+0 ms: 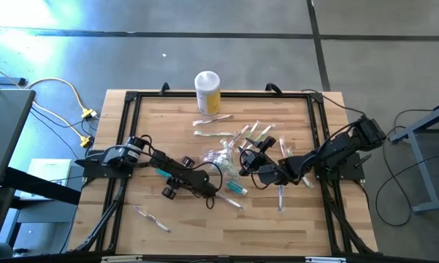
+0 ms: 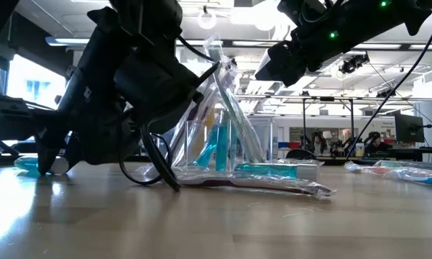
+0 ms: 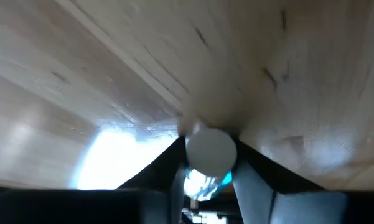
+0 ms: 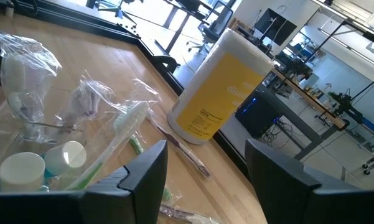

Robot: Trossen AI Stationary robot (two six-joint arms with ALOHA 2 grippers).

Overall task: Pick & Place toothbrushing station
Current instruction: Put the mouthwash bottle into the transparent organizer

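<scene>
Gripping step underway, by the look of it: left hand (image 1: 218, 191) closing around white-capped blue tube (image 3: 210, 157), pressing low on wooden tabletop (image 1: 277, 226), just beside clear plastic toothbrushing station (image 1: 220, 158). Right hand (image 1: 246, 162) hovering partly open, empty, beside station. Next: lifting tube, placing into station.

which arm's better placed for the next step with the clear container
Left, probably. Its gripper sits low on the table with a white-capped item between its fingers. The right gripper hangs open, facing the yellow jar.
</scene>
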